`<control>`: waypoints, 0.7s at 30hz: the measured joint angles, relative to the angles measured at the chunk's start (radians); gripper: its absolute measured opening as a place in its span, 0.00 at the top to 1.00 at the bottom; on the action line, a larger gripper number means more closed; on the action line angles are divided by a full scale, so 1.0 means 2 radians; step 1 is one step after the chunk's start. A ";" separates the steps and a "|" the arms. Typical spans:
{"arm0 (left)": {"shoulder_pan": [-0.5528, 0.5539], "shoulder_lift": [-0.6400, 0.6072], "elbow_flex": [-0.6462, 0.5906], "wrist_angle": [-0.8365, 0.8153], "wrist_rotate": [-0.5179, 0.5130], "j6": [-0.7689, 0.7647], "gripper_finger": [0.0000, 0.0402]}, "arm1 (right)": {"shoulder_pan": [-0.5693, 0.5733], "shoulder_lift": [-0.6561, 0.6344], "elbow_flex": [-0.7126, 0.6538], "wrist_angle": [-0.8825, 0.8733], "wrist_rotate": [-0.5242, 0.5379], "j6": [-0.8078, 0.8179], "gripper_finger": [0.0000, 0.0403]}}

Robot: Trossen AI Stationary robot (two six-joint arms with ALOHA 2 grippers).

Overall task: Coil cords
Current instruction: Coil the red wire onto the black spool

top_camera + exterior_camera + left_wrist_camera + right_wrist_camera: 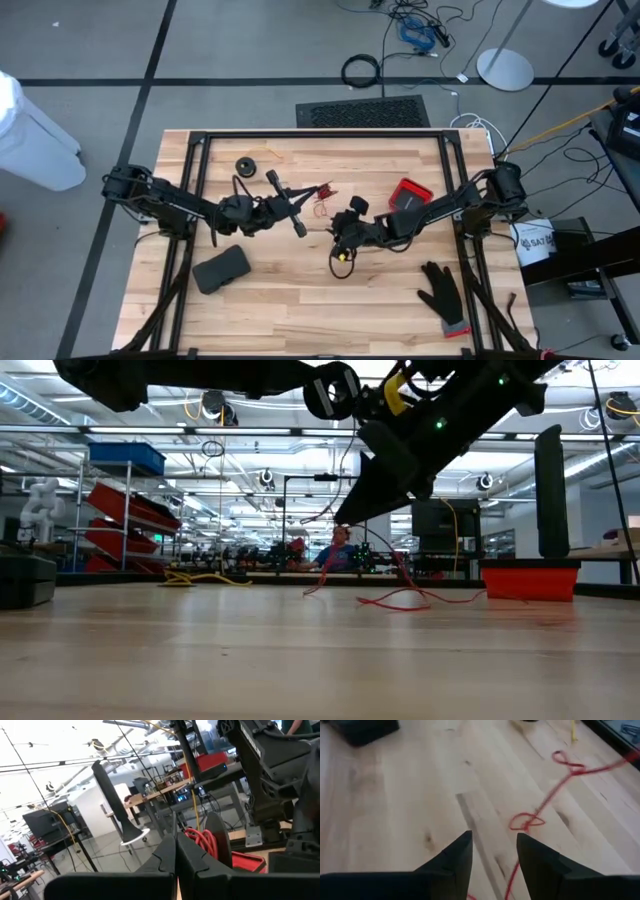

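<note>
Two grippers meet mid-table. Right gripper (492,852) has its fingers parted, nothing between them, low over the wood above the red cord (530,820), which lies loose in small loops across the planks. Left gripper (176,862) is pressed closed; it possibly pinches the cord's end, hard to confirm. Black spool (246,165) sits apart, far side.

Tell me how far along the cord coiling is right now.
Early stage, by the look of it. Done: nothing sits coiled; the red cord lies in loose loops on the table. In hand: the right gripper hangs open over that cord, holding nothing; the left gripper is shut, raised mid-table. Left: gathering and winding the red cord; the other cord isn't clearly visible.
</note>
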 joint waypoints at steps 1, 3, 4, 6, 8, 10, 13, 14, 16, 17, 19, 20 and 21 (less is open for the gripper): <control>0.000 0.000 0.000 -0.001 0.000 0.000 1.00 | 0.000 0.002 0.000 -0.001 0.002 0.004 0.65; 0.000 0.000 0.000 -0.001 0.000 0.000 1.00 | -0.001 0.006 0.000 -0.009 0.013 0.009 0.66; 0.000 0.000 0.000 -0.002 0.000 0.000 1.00 | -0.001 0.006 0.000 -0.014 0.024 0.012 0.66; 0.000 0.000 0.000 -0.003 0.000 0.000 1.00 | 0.000 0.007 0.000 -0.025 0.040 0.018 0.67; 0.000 0.000 0.000 -0.003 0.000 0.000 1.00 | 0.001 0.007 0.000 -0.035 0.042 0.020 0.67; 0.000 0.000 0.000 -0.004 0.000 0.000 1.00 | 0.002 0.007 0.000 -0.038 0.042 0.021 0.69; 0.000 0.000 0.000 -0.004 0.004 0.000 1.00 | 0.004 0.007 0.000 -0.052 0.049 0.029 0.71; 0.000 0.000 0.000 -0.004 0.005 0.000 1.00 | 0.004 0.007 0.000 -0.059 0.053 0.033 0.73; 0.000 0.000 0.000 -0.005 0.007 0.000 1.00 | 0.004 0.007 0.000 -0.070 0.054 0.042 0.76; 0.000 0.000 0.000 -0.005 0.011 -0.001 1.00 | 0.004 0.007 0.000 -0.077 0.054 0.046 0.78; 0.000 0.000 0.000 -0.009 0.015 -0.001 1.00 | 0.004 0.007 0.000 -0.086 0.054 0.052 0.81; 0.000 0.000 0.000 -0.010 0.015 -0.001 1.00 | 0.004 0.007 0.000 -0.091 0.055 0.055 0.82; 0.000 0.000 0.000 -0.010 0.016 -0.001 1.00 | 0.004 0.007 0.000 -0.095 0.055 0.058 0.83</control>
